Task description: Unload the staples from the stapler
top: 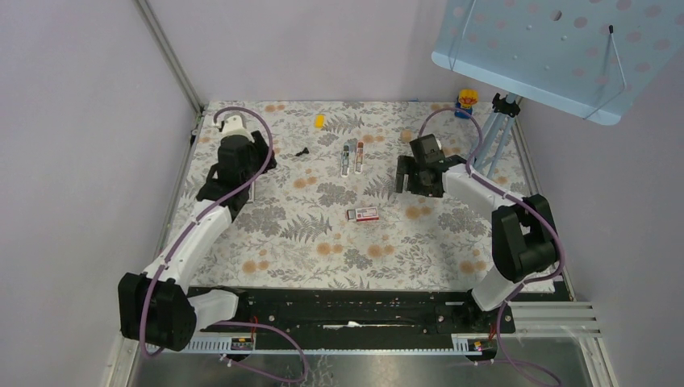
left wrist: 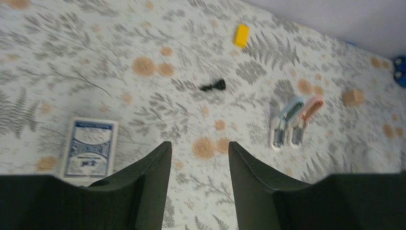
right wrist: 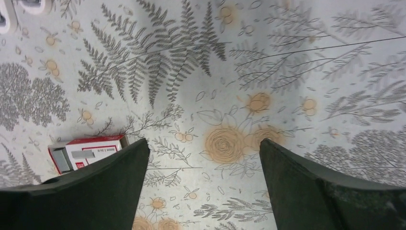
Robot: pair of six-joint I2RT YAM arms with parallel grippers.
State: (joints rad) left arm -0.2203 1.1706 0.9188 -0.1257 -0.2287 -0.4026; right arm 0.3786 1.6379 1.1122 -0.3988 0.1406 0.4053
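The stapler comes as a pair here: a blue-topped stapler [top: 345, 158] and a pink-topped stapler [top: 358, 154] lie side by side, just touching or nearly so, in the far middle of the desk [top: 282, 242], whose cover is printed with ferns and flowers. In the left wrist view both seem to lie with a pale part facing up, though the blur hides whether either is swung open. A pale blue perforated panel [top: 556, 48] hangs tilted over the far right corner. The left hand [left wrist: 199, 146] hovers over the left part of the desk with its fingers moderately parted and nothing between them, well apart from the staplers. The right hand [right wrist: 203, 143] hovers right of the staplers, its fingers spread wide over bare cloth, holding nothing. A deck of blue-backed cards [left wrist: 90, 147] lies flat just left of the left hand's fingers. A red and white staple box [top: 363, 214] rests nearer the arm bases than the staplers, beside the right hand's left finger in the wrist view. A yellow block [top: 319, 121] sits near the far edge, and a small black piece [top: 302, 151] lies between it and the left hand.
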